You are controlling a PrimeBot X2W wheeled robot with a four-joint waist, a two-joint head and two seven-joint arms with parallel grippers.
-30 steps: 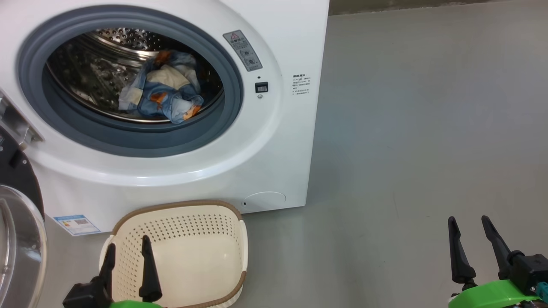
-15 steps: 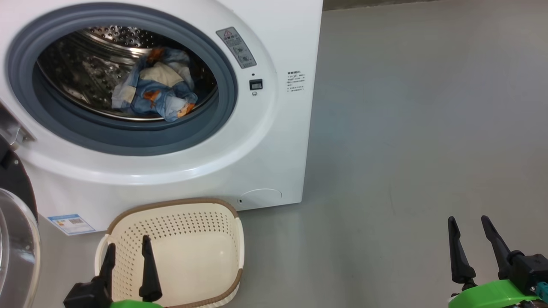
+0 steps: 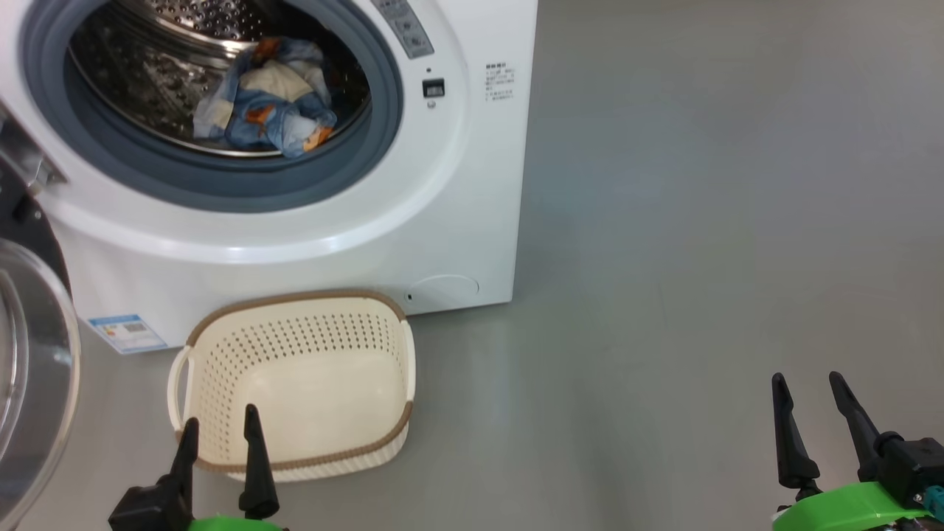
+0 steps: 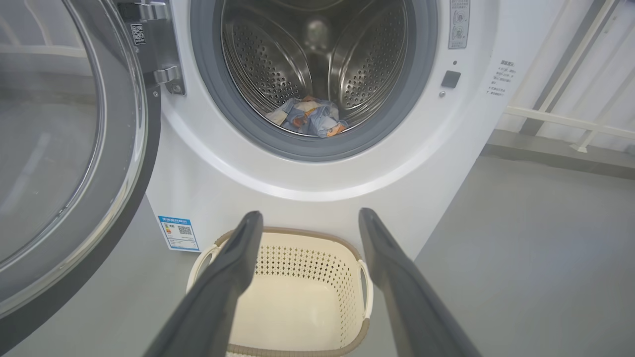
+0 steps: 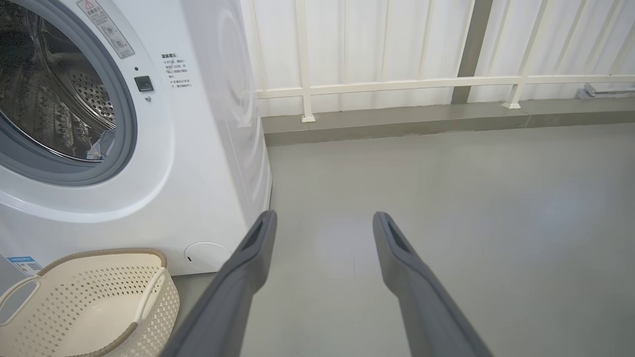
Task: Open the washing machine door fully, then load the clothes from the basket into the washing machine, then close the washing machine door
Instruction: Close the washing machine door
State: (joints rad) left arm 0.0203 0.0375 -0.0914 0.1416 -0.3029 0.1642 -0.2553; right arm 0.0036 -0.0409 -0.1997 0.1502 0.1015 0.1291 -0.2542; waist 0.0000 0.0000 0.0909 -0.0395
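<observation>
Left tool [image 3: 220, 417]: fingers spread wide, nothing between them. Right tool [image 3: 807, 379]: also wide open, nothing held, hanging over bare floor [image 3: 700, 221].

Outward from the left tool:
- Just ahead of its fingertips is the basket [image 3: 295, 296], sitting on the floor. Its bottom shows bare, with no laundry in it.
- Past the basket is the washing machine [image 3: 457, 206]. The basket sits near its base, in front of the opening.
- Further ahead and up, inside the drum [image 3: 147, 74], are the clothes [image 3: 269, 103]. The blue printed bundle and the cream piece lie low in the drum, behind the grey gasket.
- Off to the tool's left is the door [image 3: 29, 354], swung wide on its left-side hinge, glass bulge towards the camera.

The right tool is well apart from all of this, out past the machine's right corner.

My read is that opening and loading are done, so closing the door is the step in hand. The left tool is the nearer one. It needs to move left, get onto the door's free edge and push it in an arc round the hinge until it latches.

Two checks first:
- Can't tell whether the door's sweep clears the basket.
- Confirm no fabric hangs over the gasket lip.
</observation>
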